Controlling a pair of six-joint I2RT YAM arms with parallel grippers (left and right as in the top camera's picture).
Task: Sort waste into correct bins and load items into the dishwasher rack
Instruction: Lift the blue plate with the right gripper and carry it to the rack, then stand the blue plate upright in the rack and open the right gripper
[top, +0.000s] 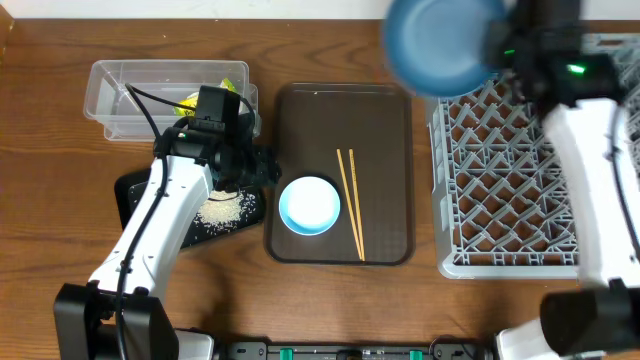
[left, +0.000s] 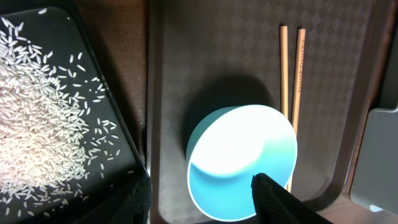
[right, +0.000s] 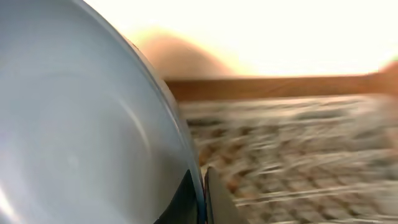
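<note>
My right gripper (right: 203, 193) is shut on the rim of the large dark-blue bowl (top: 440, 45), holding it high above the left edge of the grey dishwasher rack (top: 520, 180); the bowl fills the left of the right wrist view (right: 81, 124). My left gripper (left: 202, 202) is open and empty, hovering over the light-blue bowl (left: 242, 162) on the brown tray (top: 385, 130). Two wooden chopsticks (top: 350, 200) lie beside that bowl. Loose rice (left: 37, 124) lies on the flat black tray (top: 135, 190). A yellow-orange wrapper (top: 190, 103) sits in the clear tub (top: 120, 80). Cups and tissue are out of view.
The brown serving tray stands between the black tray and the rack. The left arm crosses over the black tray and the tub's corner. The rack's right part is under the right arm.
</note>
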